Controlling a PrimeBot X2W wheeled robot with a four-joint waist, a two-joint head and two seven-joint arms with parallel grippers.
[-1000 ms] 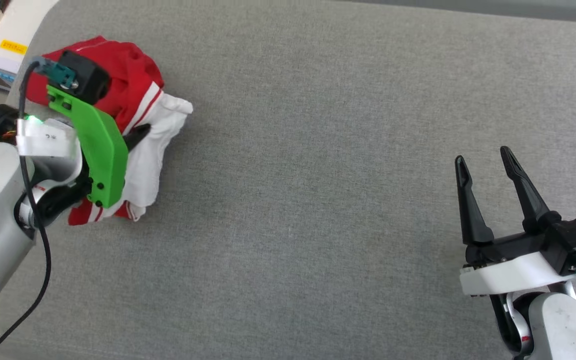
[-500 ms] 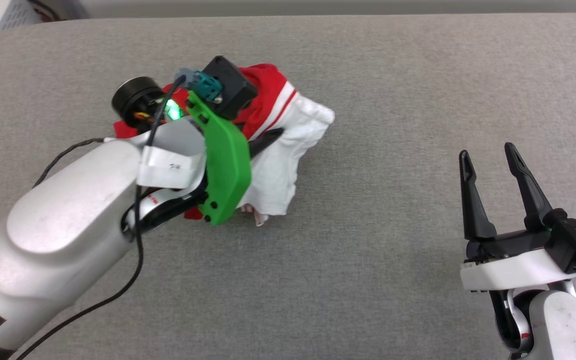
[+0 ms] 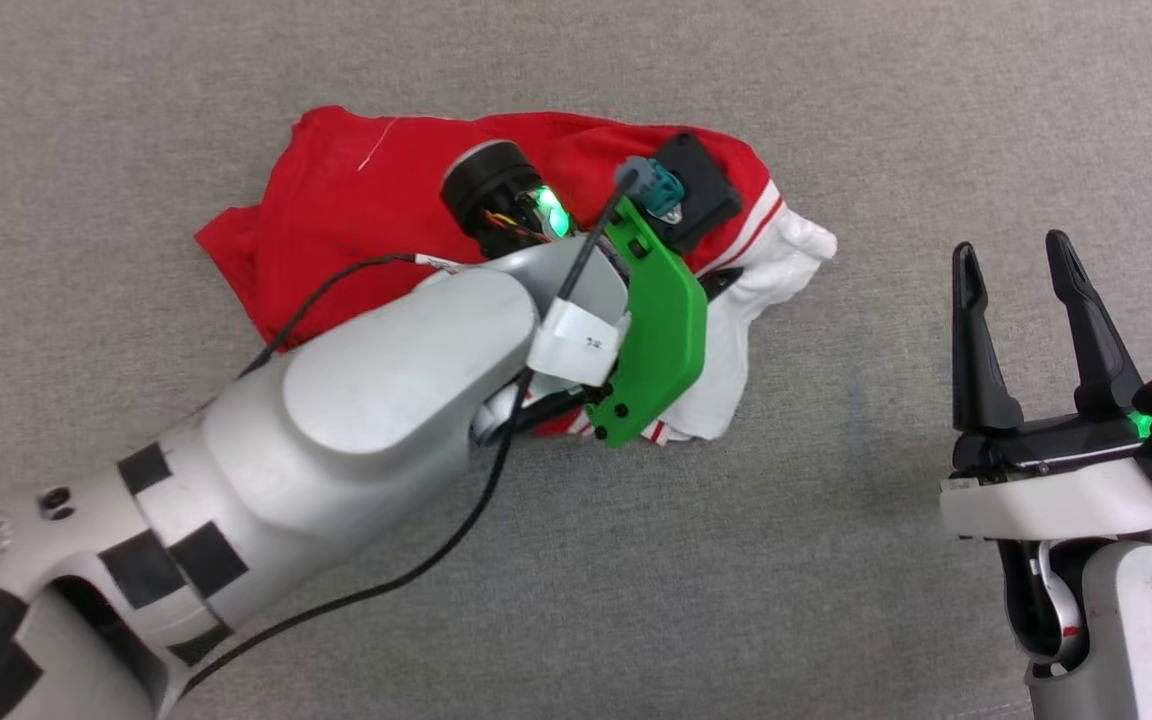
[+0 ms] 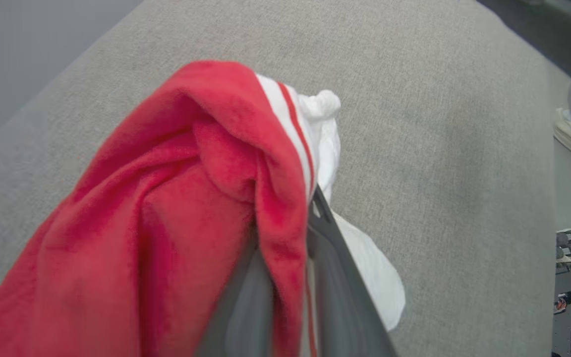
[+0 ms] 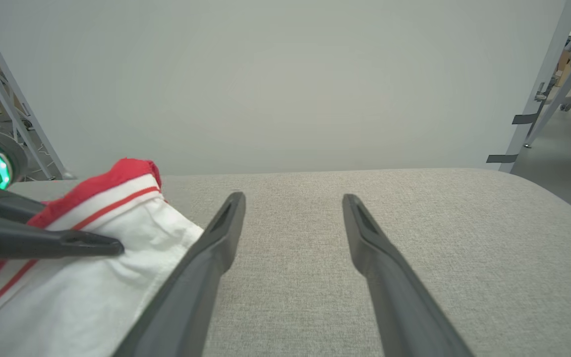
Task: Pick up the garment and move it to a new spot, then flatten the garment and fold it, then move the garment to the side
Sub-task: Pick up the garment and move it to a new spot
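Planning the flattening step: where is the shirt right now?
Head view, upper centre: the shirt sits bunched on the grey surface, gripped by the left end effector, left of the open right end effector.

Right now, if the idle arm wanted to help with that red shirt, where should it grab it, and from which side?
Probably the white sleeve: it bulges loose from the shirt toward the open right fingers, clear of where the left fingers pinch the striped fold. Come in sideways from the robot's right.
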